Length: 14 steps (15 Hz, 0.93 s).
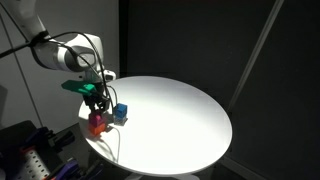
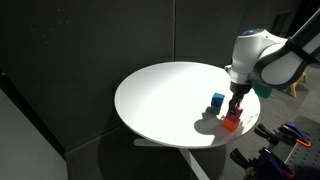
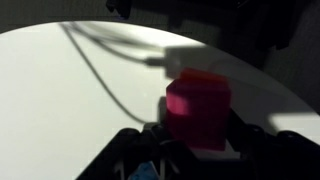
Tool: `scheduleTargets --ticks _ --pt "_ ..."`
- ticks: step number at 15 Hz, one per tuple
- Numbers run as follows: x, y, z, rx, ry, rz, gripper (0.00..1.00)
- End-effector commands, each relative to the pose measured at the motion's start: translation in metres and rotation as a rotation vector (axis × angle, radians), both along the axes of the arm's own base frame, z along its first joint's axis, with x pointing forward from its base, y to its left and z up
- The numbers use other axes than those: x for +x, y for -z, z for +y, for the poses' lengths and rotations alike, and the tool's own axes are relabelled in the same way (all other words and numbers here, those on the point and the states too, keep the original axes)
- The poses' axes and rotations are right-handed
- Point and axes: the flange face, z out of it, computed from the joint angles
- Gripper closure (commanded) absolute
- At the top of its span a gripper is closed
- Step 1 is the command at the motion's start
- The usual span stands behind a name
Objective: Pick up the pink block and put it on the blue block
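Arm (image 1: pixel 68 54) folded at the elbow, wrist turned so my gripper (image 1: pixel 97 108) points straight down, seen in both exterior views. In the wrist view my fingers (image 3: pixel 148 140) sit either side of the pink block (image 3: pixel 197 105), jaws still closing on it.

Smooth, matt white on round surface (image 1: pixel 190 110); pink block (image 3: pixel 197 108) smooth-faced, matt, plastic-like; blue block (image 2: pixel 218 100) too small to tell; arm shell (image 2: pixel 262 55), upper right of frame, glossy white plastic; backdrop (image 2: pixel 80 50) matt black.
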Motion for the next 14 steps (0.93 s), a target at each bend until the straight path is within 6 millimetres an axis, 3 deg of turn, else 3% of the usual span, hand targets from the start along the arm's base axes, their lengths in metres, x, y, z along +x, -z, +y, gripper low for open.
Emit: scheduleTargets --ticks 1,9,14 --pt "0.005 -0.001 0.0 -0.021 0.015 -0.006 0.7" --pt "0.0 -0.027 0.009 -0.059 0.069 -0.011 0.73" --pt "0.005 -0.063 0.007 -0.072 0.092 -0.019 0.73"
